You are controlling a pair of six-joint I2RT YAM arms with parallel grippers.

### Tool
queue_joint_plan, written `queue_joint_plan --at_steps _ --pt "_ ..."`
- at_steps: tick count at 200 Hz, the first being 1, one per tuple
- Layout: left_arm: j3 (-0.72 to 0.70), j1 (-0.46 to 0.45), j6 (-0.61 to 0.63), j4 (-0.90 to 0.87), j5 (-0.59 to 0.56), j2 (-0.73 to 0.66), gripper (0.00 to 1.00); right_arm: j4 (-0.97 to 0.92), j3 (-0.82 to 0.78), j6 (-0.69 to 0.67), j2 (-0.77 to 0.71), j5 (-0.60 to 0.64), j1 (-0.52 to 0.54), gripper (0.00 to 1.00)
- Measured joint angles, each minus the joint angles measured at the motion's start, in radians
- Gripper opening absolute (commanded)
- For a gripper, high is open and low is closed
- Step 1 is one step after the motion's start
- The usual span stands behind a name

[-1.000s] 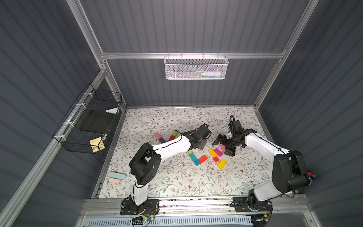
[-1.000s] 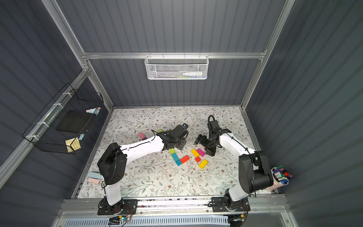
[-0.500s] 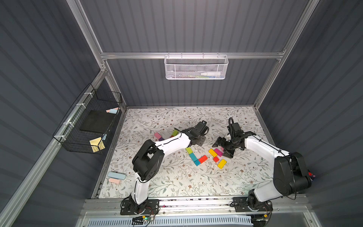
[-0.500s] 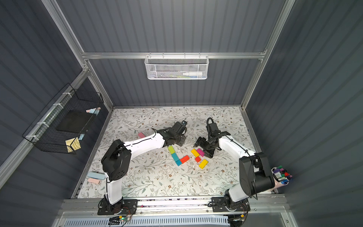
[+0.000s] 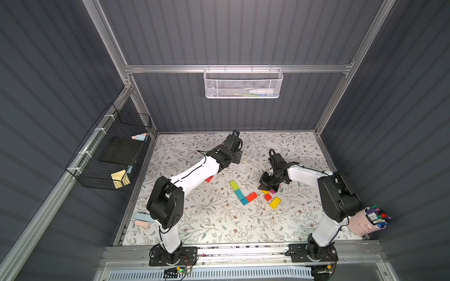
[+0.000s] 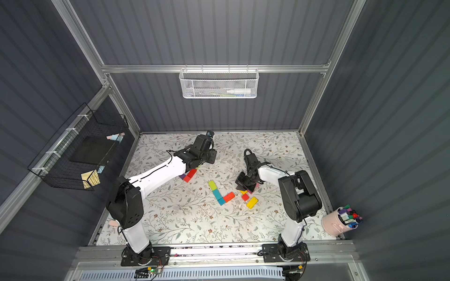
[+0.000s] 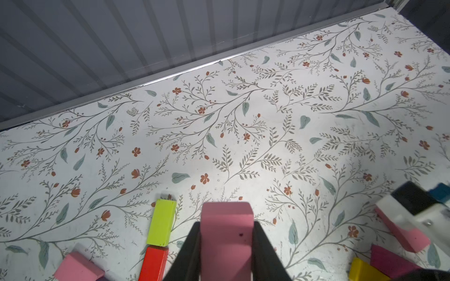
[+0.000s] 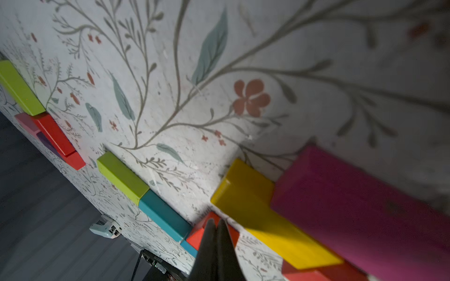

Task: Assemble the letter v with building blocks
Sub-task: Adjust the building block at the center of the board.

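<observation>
near the middle of the floral worktop (image 5: 214, 219), in both top views, a lime block (image 5: 234, 185), a teal block (image 5: 239, 195) and a red block (image 5: 251, 197) lie end to end in a bent line. i read this as a v begun: one stroke laid, the other only started. just right of them sits a cluster of loose pieces. the right gripper (image 8: 216, 222) is down among these, its jaws pressed together with nothing between them. low in the right wrist view its tips overlap the red block, with a yellow block (image 8: 255, 206) and a magenta block (image 8: 353, 202) close at the right. whether the tips touch anything i cannot tell; closed like this, it looks set to nudge rather than lift. the left gripper (image 7: 226, 223) is clamped on a pink block (image 7: 225, 243) at the bottom centre of the left wrist view, seemingly clear of the worktop, probably bound for the unfinished stroke. spare blocks (image 6: 190, 175) lie beside the left arm. no brand, label or writing is readable.
</observation>
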Motion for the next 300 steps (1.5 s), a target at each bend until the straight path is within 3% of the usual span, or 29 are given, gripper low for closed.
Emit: queue_joint_plan --at_steps 81,167,246,300 --pt "-0.018 0.0 0.001 0.01 0.02 0.0 0.0 -0.02 0.03 -0.013 0.066 0.013 -0.001 0.0" --pt "-0.017 -0.011 0.031 0.038 0.06 0.023 0.0 -0.004 -0.203 -0.013 -0.121 0.009 -0.088 0.0" --pt "-0.005 -0.195 0.034 0.061 0.126 0.144 0.0 -0.108 -0.257 -0.049 -0.213 0.059 -0.275 0.0" --pt "0.022 -0.243 0.023 0.095 0.169 0.192 0.0 -0.178 -0.166 -0.081 -0.25 0.079 -0.288 0.0"
